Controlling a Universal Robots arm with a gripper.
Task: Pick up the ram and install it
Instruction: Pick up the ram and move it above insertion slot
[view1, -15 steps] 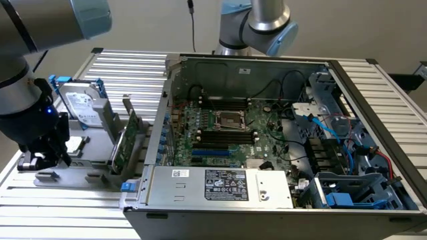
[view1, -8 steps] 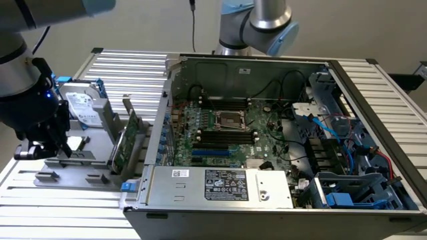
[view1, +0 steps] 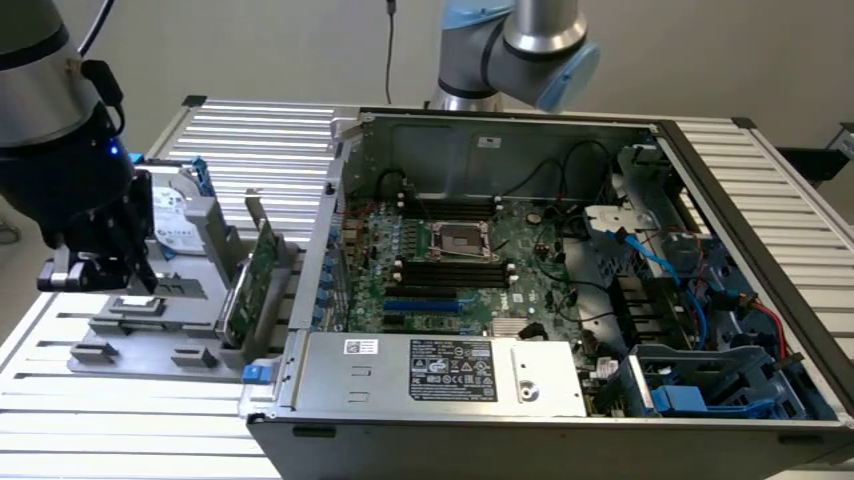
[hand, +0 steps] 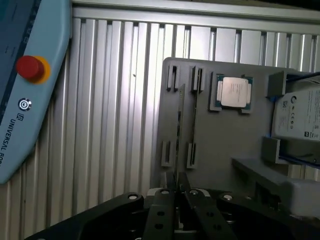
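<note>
Ram (hand: 178, 125): 2, seen edge-on from the wrist as thin dark strips over the grey fixture plate (hand: 220, 145). One stands in the right-hand holders; the other runs between two pairs of slotted holders (hand: 172, 78) (4 holders counted).

Its near end sits between the fingertips of the gripper (hand: 176, 186). The fingers flank it closely, one per side; whether they actually clamp it I cannot tell.

Arm (view1: 60, 170): wrist turned down over the fixture plate, at the exterior view's left of the open computer case (view1: 561, 270).

Also on the plate: 1 processor (hand: 232, 92), 1 hard drive (hand: 300, 115), 1 green card (view1: 254, 280) standing on edge.

Beside the plate: 1 teach pendant (hand: 30, 120) with 1 red button (hand: 30, 67).

Second arm (view1: 521, 45) stands beyond the case's far wall.
</note>
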